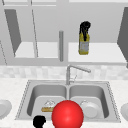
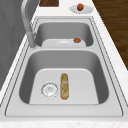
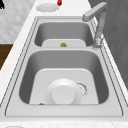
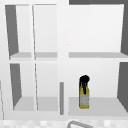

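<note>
At the cabinet shelf, a black spray head on the top of the yellow bottle (image 1: 83, 45) — bottle upright near the shelf's front edge, also in the upper view (image 4: 84, 98). Left hand (image 1: 39, 121) low at the sink's (image 1: 25, 100) front rim, fingers unreadable. Red ball (image 1: 67, 114) beside it; bread (image 2: 64, 86) in left basin, plate (image 3: 63, 93) in right.

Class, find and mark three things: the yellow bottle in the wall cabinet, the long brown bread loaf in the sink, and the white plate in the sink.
Yellow bottle (image 4: 84, 100): upper view, on its label.
Brown bread loaf (image 2: 64, 86): left side view, mid-length of the crust.
White plate (image 3: 63, 93): right side view, on its raised centre.
</note>
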`<action>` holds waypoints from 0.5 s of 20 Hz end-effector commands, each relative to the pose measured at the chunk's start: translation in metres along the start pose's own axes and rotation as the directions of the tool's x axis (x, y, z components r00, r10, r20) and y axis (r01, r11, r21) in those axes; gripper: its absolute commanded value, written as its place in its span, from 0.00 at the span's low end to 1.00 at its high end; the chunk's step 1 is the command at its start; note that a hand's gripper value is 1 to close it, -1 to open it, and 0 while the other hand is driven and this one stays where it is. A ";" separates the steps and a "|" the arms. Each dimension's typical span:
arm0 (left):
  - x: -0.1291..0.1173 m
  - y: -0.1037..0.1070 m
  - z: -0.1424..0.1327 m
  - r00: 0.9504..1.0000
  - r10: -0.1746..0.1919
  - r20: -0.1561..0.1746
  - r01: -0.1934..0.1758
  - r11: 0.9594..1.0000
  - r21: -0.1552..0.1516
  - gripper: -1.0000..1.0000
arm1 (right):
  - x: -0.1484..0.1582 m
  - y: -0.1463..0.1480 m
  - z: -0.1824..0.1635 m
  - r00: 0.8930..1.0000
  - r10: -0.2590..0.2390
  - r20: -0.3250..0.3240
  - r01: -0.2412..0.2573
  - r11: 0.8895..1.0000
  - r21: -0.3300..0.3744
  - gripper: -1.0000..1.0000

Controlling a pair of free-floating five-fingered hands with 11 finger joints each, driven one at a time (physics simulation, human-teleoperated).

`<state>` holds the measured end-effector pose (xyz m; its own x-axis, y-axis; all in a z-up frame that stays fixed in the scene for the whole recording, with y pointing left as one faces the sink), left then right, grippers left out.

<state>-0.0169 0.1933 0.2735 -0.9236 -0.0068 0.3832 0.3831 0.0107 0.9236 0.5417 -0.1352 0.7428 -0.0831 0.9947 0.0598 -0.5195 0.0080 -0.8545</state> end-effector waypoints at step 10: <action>0.000 0.000 0.000 1.000 0.000 0.000 0.000 1.000 0.000 0.50 | 0.002 -0.014 0.007 1.000 0.020 -0.015 -0.020 0.999 -0.032 1.00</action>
<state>-0.0169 0.1933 0.2735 -0.9236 -0.0068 0.3832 0.3831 0.0107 0.9236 0.5437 -0.1341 0.7461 -0.0785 0.9952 0.0592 -0.5140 0.0105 -0.8578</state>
